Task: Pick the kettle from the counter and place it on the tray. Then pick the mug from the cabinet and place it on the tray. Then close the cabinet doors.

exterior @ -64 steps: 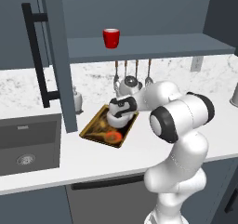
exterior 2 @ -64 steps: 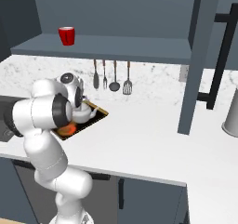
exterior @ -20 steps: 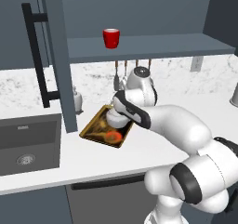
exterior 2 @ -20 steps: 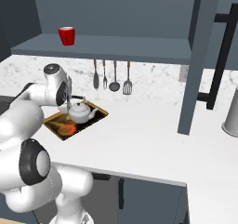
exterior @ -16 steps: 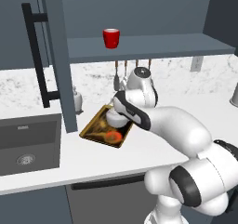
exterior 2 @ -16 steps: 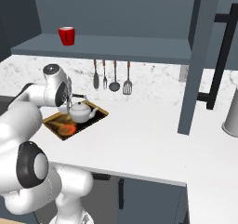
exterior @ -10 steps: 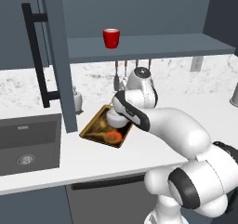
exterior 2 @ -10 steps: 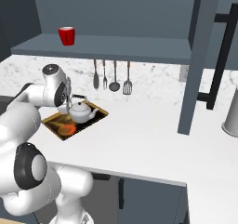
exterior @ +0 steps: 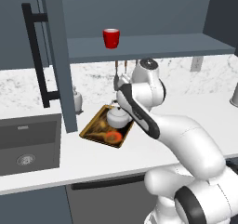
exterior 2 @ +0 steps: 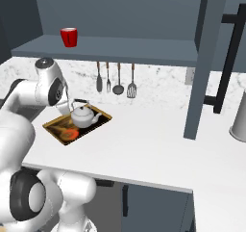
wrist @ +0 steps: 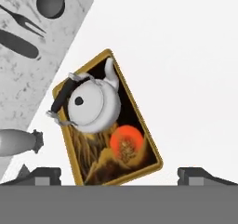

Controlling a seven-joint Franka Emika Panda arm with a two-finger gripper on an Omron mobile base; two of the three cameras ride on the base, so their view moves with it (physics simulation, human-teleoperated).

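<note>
The tool [wrist: 119,172] hangs with its jaws spread wide and nothing between them, directly above the tray [wrist: 147,141], which lies on the white counter [wrist: 186,69]. Just below the tool, the kettle [wrist: 93,108] sits upright on the tray's end, beside the orange-red spot [wrist: 126,141]. The red mug [exterior: 111,37] stands well above the tool on the cabinet shelf [exterior: 158,45], whose doors [exterior: 56,56] stand ajar
</note>
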